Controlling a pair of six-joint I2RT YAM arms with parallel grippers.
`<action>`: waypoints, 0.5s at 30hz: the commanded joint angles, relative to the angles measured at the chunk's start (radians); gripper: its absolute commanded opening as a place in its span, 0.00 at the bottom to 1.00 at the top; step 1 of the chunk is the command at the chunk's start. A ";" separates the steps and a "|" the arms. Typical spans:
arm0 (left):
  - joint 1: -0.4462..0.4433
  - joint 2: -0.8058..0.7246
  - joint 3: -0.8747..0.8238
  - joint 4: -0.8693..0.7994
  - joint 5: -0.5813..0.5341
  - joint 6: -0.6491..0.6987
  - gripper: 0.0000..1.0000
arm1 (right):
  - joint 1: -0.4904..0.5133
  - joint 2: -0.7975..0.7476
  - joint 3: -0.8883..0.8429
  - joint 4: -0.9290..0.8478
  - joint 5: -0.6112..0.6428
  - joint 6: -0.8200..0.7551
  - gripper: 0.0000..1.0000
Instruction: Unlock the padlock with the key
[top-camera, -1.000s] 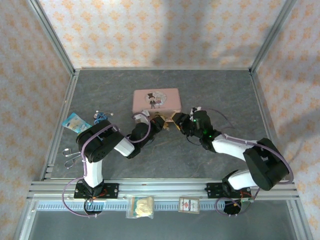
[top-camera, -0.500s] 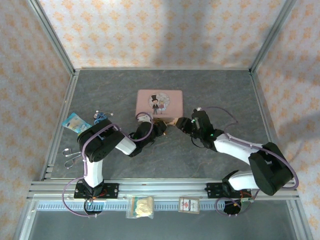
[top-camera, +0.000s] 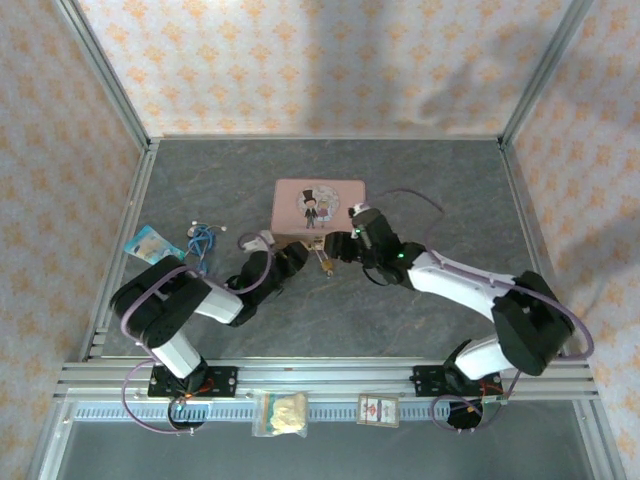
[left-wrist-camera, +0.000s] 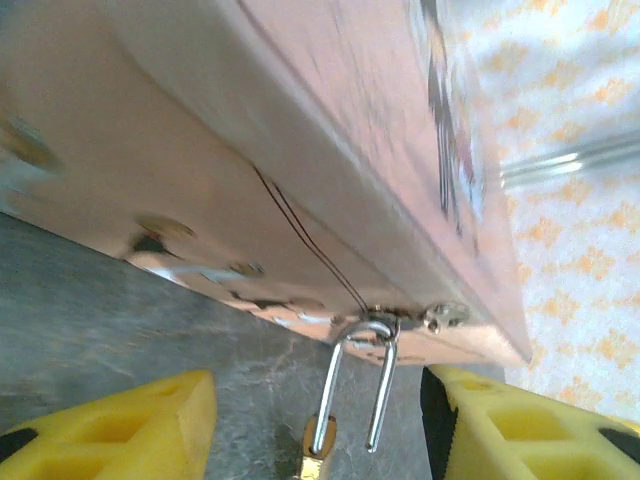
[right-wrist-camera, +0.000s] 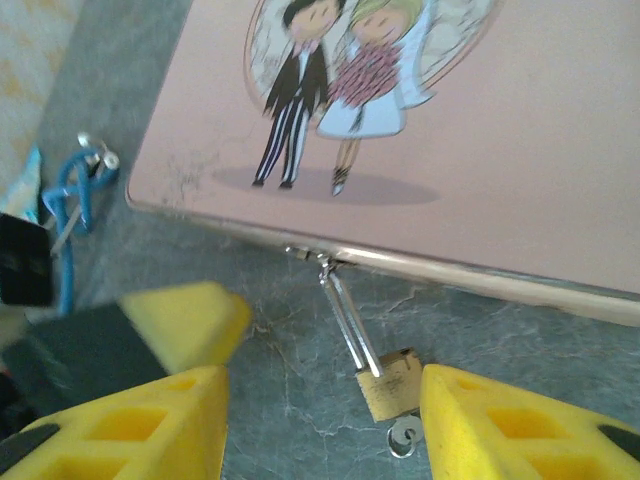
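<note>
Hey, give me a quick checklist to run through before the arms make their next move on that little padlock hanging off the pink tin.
1. The padlock hangs from the clasp of the pink tin: ok.
2. The key sits at the padlock's bottom end: ok.
3. The left gripper is open, fingers either side of the shackle: ok.
4. The right gripper is open, flanking the padlock, not closed on it: ok.
5. The shackle is freed from the body: cannot tell.

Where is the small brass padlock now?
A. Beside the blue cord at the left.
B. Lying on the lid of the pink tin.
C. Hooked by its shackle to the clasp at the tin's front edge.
C: the shackle of the padlock passes through the clasp at the edge of the pink tin.
</note>
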 joint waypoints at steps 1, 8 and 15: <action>0.060 -0.100 -0.050 -0.022 -0.010 -0.027 0.56 | 0.052 0.094 0.077 -0.147 0.078 -0.101 0.53; 0.146 -0.259 -0.064 -0.135 -0.042 0.033 0.60 | 0.138 0.254 0.244 -0.333 0.257 -0.096 0.56; 0.186 -0.271 -0.067 -0.109 -0.033 0.036 0.61 | 0.180 0.374 0.338 -0.401 0.359 -0.082 0.57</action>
